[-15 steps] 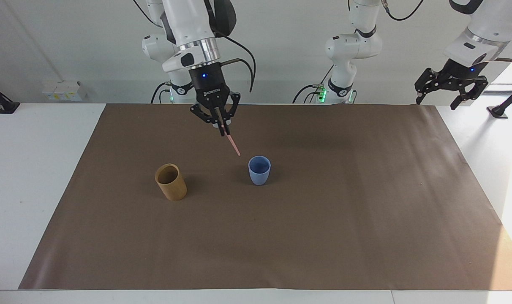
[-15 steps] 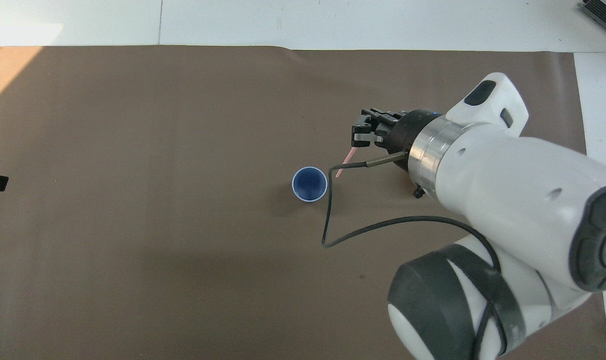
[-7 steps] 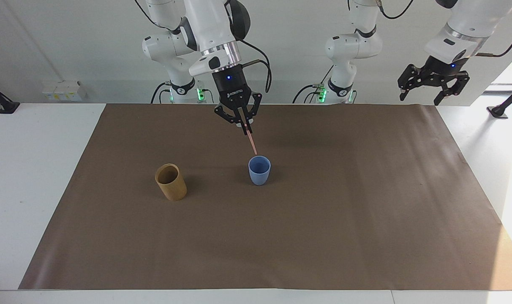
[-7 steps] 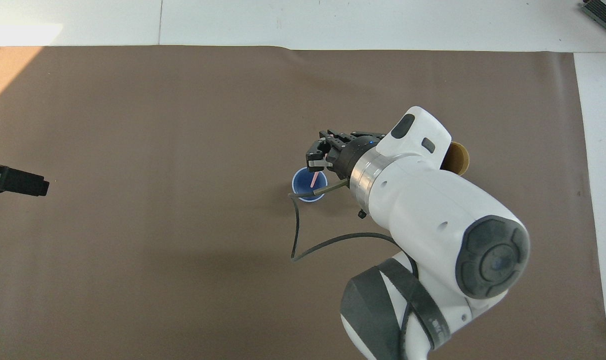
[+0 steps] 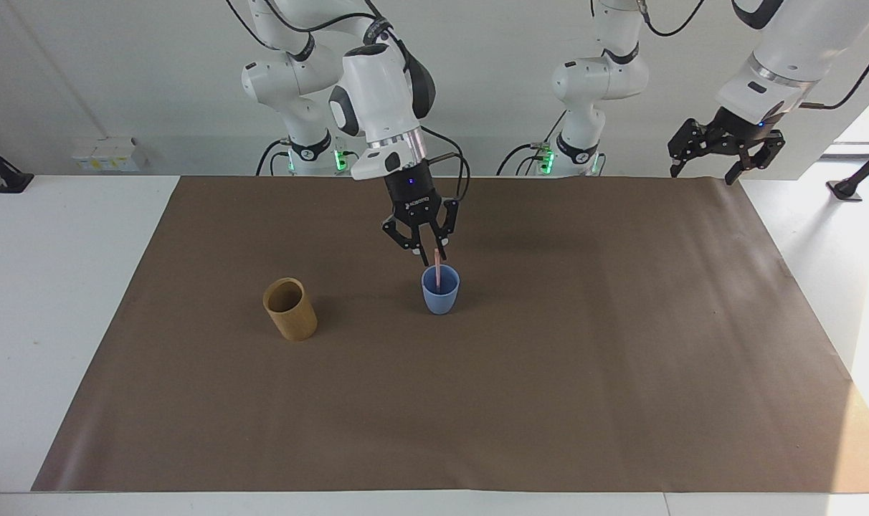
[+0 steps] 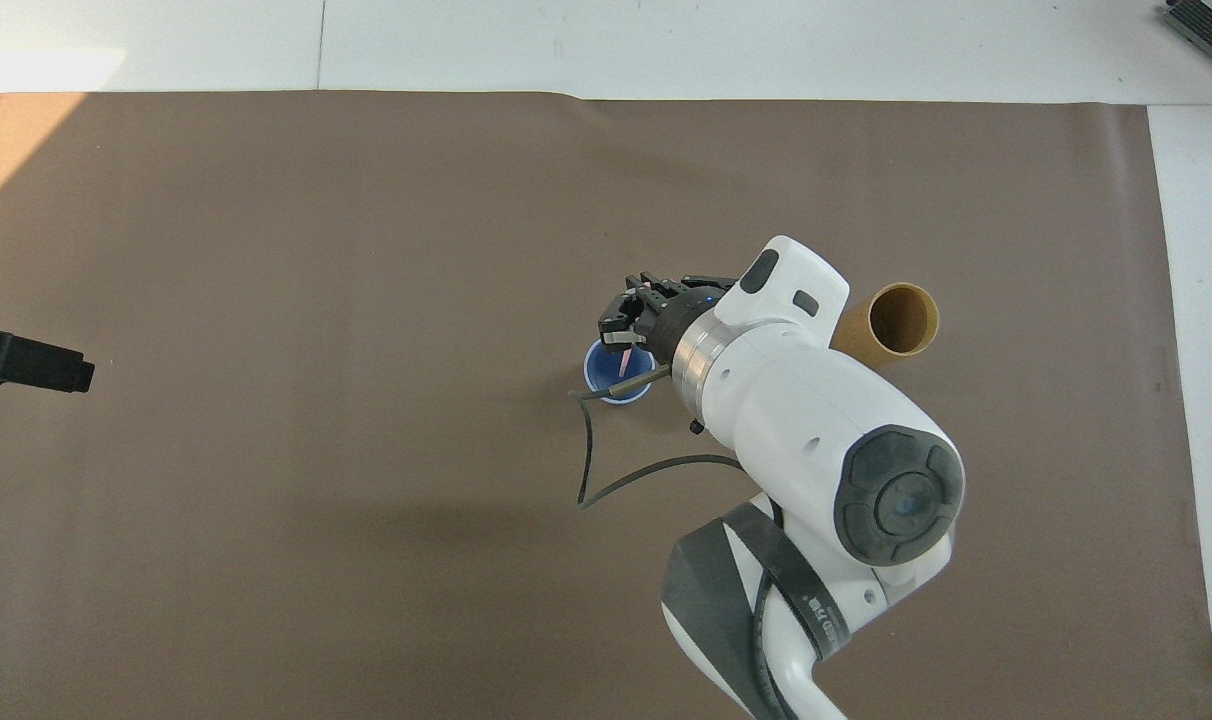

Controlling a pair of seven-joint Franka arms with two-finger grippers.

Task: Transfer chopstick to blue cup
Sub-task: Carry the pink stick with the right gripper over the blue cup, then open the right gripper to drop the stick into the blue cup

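The right claw (image 5: 430, 259) hangs directly over the blue cup (image 5: 440, 295), pointing down. The chopstick (image 5: 437, 271) is already standing in that cup: its lower end is inside, and its upper end pokes up past the rim into the space between the claw's fingers. Its long axis runs almost straight up and down, leaning only slightly. From where I stand the fingertips look a little parted around the stick's top, not pinching it, but I would not swear that they are fully clear of it. In the overhead view the pink stick (image 6: 626, 362) shows inside the cup (image 6: 606, 378), half hidden under the right claw (image 6: 630, 330).

So the matter to watch is that the stick's top sits right under and between the fingers. To my eye the task is nearly done, and what remains is for the claw to lift straight up. A sideways pull could catch the stick and tip the light cup.

Nothing crowds the spot. The tan wooden cup (image 5: 290, 309) stands on the brown mat (image 5: 549, 401) well apart from the blue cup, toward the right arm's end of the surface. The left claw (image 5: 723, 147), fingers spread, waits high over the left arm's end of the mat, far from the cup, so the right arm is the 1 in place.
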